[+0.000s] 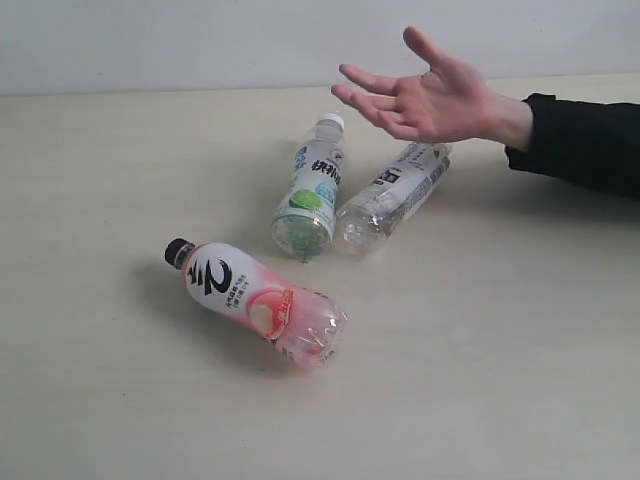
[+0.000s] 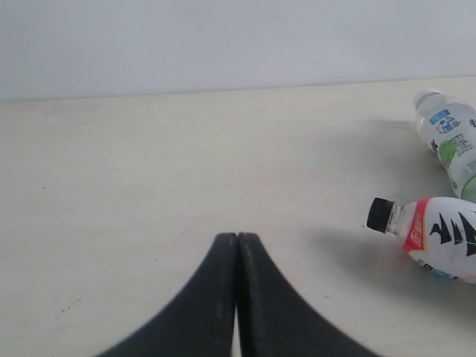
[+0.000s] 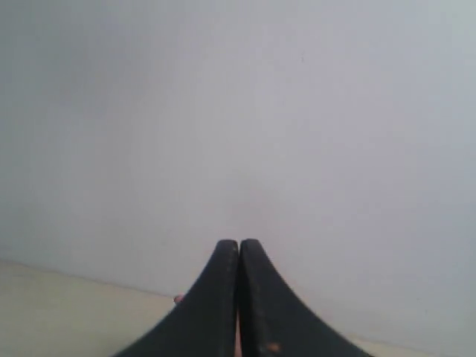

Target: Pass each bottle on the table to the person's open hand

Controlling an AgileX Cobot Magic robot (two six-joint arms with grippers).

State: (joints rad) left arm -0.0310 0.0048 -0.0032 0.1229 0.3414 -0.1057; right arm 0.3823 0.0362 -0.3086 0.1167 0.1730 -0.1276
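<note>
Three bottles lie on their sides on the table (image 1: 500, 350). The green-and-white bottle (image 1: 312, 190) and the white-labelled bottle (image 1: 395, 192) are side by side under the one open hand (image 1: 425, 95), which hides the latter's cap. The pink-labelled bottle (image 1: 255, 302) lies farther from the hand. Only the wrist views show the left gripper (image 2: 237, 242) and right gripper (image 3: 239, 245), both pressed together and empty.
</note>
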